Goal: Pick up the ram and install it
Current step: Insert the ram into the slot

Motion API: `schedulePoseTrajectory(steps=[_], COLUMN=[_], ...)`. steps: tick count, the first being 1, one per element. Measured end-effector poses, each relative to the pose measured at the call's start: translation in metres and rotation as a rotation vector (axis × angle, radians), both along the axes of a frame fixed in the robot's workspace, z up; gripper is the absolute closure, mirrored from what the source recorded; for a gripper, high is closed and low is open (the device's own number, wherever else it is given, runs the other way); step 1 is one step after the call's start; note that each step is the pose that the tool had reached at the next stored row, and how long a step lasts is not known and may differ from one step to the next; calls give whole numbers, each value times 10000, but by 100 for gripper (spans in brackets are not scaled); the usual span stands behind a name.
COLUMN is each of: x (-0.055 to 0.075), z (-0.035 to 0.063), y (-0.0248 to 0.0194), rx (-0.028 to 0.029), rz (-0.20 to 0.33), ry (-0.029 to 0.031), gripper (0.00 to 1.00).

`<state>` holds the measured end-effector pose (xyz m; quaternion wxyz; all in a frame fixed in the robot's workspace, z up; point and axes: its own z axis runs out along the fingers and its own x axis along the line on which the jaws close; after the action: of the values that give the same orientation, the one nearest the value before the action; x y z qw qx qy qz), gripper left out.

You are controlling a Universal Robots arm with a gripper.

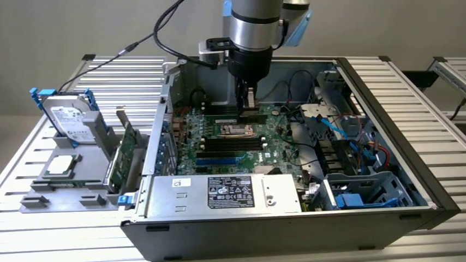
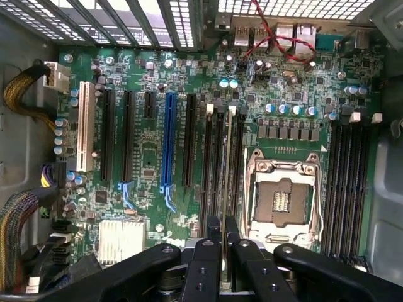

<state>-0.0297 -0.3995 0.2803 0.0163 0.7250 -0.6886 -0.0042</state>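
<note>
Open PC case on desk, straight under end effector. Motherboard flat on case floor below. CPU socket just beside the drop line, memory slots right beneath. End effector pinching ram by upper edge, stick edge-on, hanging down over slots. Cannot tell if touching slot yet. To do well: keep stick parallel to slot, match notch, press straight down evenly, no tilt toward socket. Otherwise probably jams.
</note>
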Motion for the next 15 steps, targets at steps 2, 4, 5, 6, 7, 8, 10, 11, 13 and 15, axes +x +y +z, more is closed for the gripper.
schedulePoseTrajectory(steps=[2, 4, 5, 6, 7, 8, 10, 11, 13, 15], x=[0, 0, 0, 0, 0, 0, 0, -1, -1, -2], z=[-34, -68, -84, -99, -114, -129, -157, -170, -198, -231], y=[-2, -4, -5, -6, -8, -9, -13, -16, -20, -22], rx=[-33, -61, -77, -93, -113, -133, -173, -197, -239, -271], rz=[-2, -4, -5, -5, -5, -7, -8, -9, -10, -15], ry=[-2, -5, -6, -6, -6, -7, -7, -6, -7, -8], gripper=[86, 86, 86, 86, 86, 86, 86, 86, 86, 86])
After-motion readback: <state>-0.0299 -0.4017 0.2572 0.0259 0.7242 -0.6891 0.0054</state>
